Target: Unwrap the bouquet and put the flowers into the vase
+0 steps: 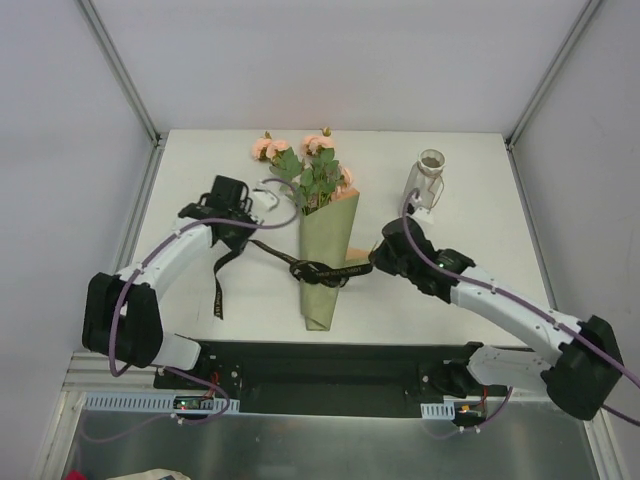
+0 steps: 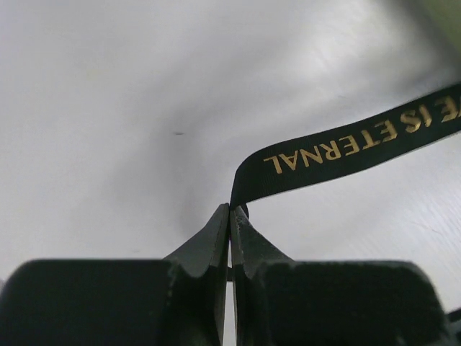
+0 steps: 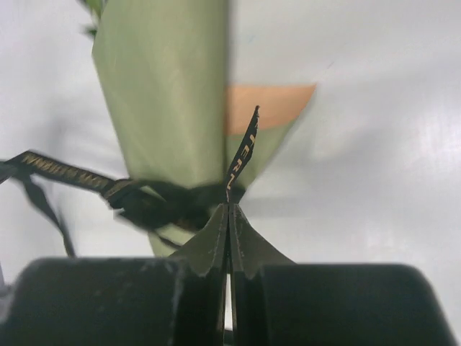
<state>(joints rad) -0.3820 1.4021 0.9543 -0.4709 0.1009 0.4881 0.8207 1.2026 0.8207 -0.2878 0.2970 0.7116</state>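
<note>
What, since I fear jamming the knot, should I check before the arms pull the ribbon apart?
1. Left claw shut on ribbon: ok.
2. Right claw shut on the other ribbon tail: ok.
3. Knot loosened: not ok, it is tied round the bouquet.
4. Bouquet lying flat on table: ok.
5. Vase upright: ok.
6. Vase out of the way of the right claw's pull: ok.

Ribbon (image 1: 312, 272) across bouquet (image 1: 326, 235); vase (image 1: 428, 185) beyond right arm (image 1: 500, 300)
</note>
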